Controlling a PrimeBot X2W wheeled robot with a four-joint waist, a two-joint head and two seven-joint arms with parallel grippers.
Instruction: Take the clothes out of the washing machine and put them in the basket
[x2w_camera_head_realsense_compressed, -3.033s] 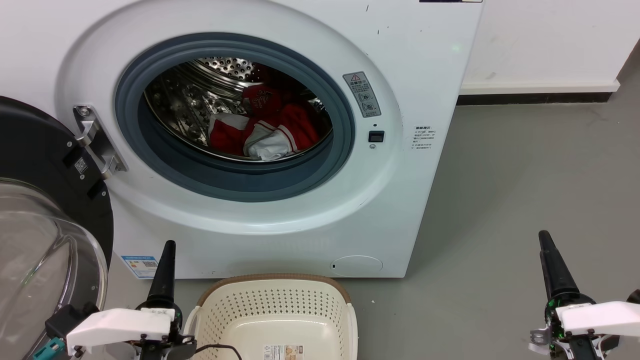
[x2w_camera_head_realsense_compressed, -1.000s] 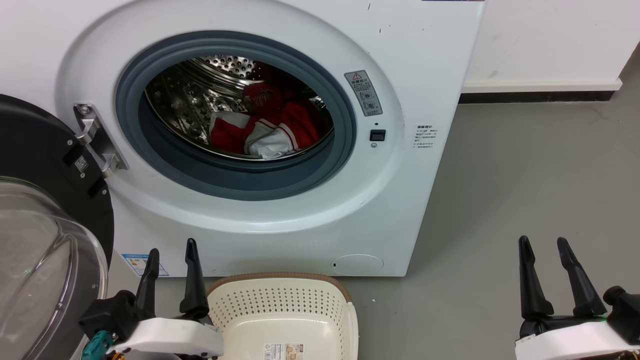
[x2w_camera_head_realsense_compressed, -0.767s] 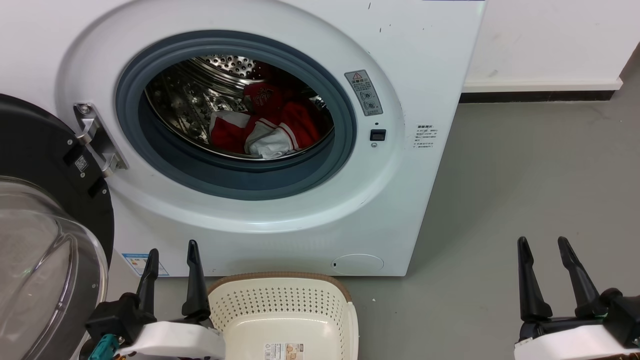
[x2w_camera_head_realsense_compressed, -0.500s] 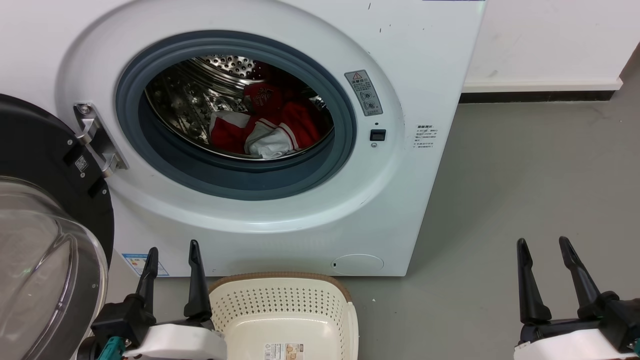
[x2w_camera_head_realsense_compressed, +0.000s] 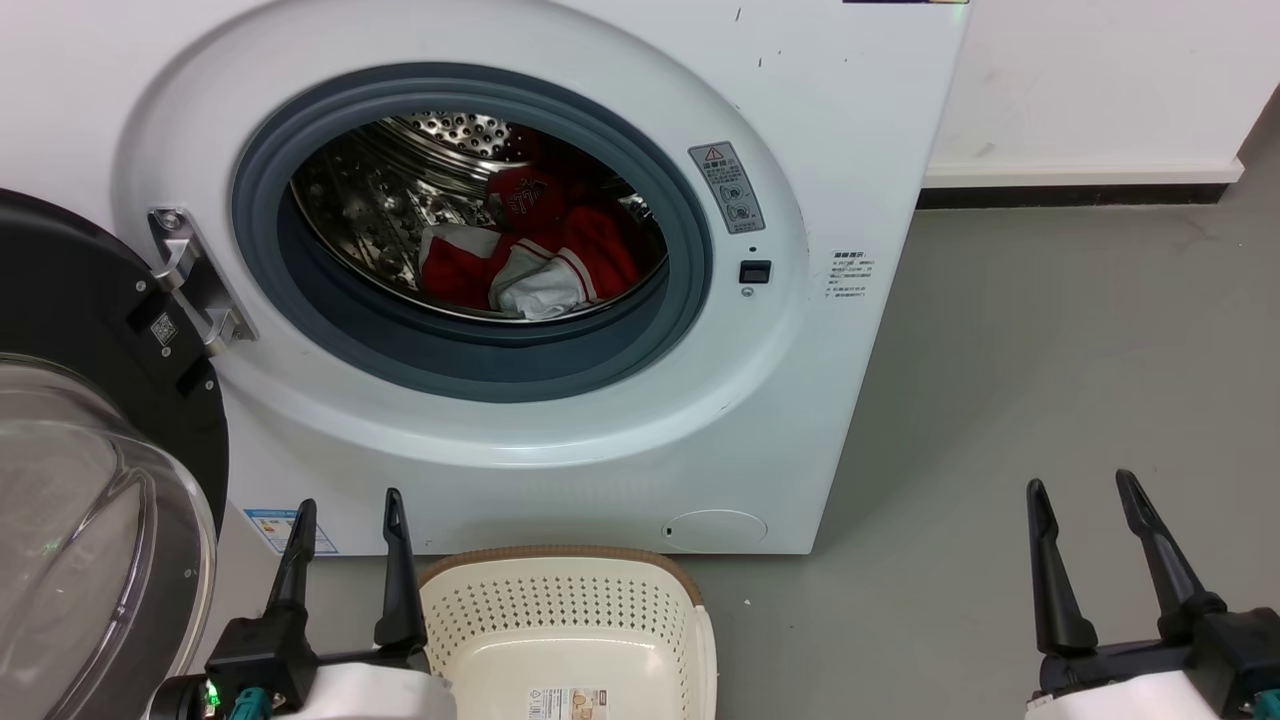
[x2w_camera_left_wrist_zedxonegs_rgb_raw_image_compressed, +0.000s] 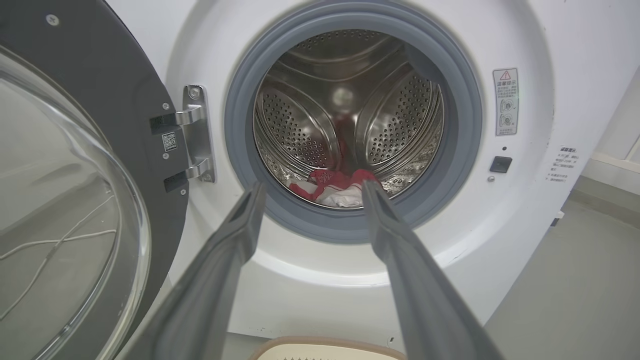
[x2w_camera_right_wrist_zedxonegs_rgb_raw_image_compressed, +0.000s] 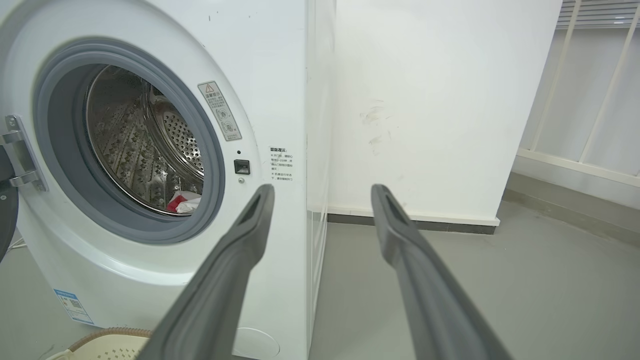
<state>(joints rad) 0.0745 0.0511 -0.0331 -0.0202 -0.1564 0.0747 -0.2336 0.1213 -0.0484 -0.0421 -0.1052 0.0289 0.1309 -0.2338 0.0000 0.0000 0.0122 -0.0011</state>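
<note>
warning-triangle sticker (x2w_camera_head_realsense_compressed: 725, 187), on washing machine (x2w_camera_head_realsense_compressed: 600, 470) front

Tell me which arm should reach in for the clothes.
Left. The left gripper, open, faces the clothes through the porthole; the right gripper, also open, points at the washing machine's right edge.

Finishes at the washing machine (x2w_camera_head_realsense_compressed: 520, 440)
Drum (x2w_camera_head_realsense_compressed: 370, 200) gleaming polished steel; clothes (x2w_camera_head_realsense_compressed: 530, 260) showing soft matt cloth; basket (x2w_camera_head_realsense_compressed: 560, 610) looking matt plastic.

Crumpled red-and-white fabric clothes (x2w_camera_head_realsense_compressed: 530, 255) lie low in the steel drum (x2w_camera_head_realsense_compressed: 375, 205) of the open white front-loading washing machine (x2w_camera_head_realsense_compressed: 560, 470); the cream perforated plastic basket (x2w_camera_head_realsense_compressed: 560, 610) stands just before it.
</note>
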